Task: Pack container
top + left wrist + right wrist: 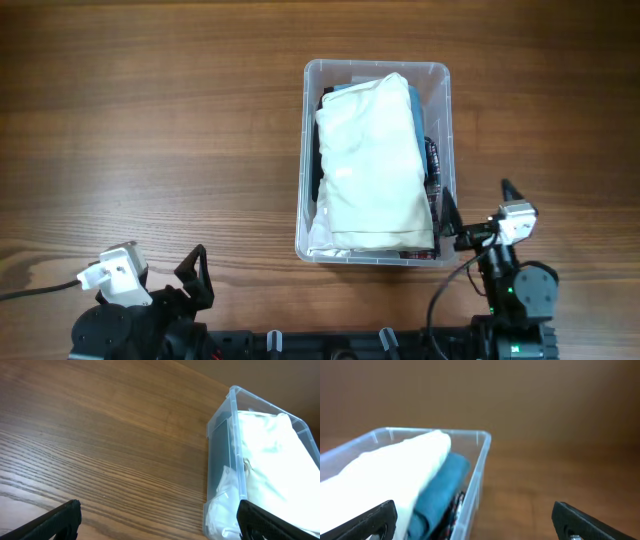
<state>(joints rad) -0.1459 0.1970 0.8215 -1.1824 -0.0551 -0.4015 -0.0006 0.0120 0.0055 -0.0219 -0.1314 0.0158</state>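
The container (375, 69) is a clear plastic bin at the table's middle right. It holds folded clothes: a cream-white garment (372, 165) on top, a teal one (413, 100) under it, and a dark patterned one (432, 172) along the right wall. The bin also shows in the left wrist view (235, 450) and in the right wrist view (482, 467). My left gripper (160, 522) is open and empty, raised at the front left, away from the bin. My right gripper (472, 520) is open and empty, just off the bin's front right corner.
The wooden table (150, 130) spreads to the left of the bin and beyond it. Both arm bases sit at the front edge, the left one (130, 300) and the right one (510, 290).
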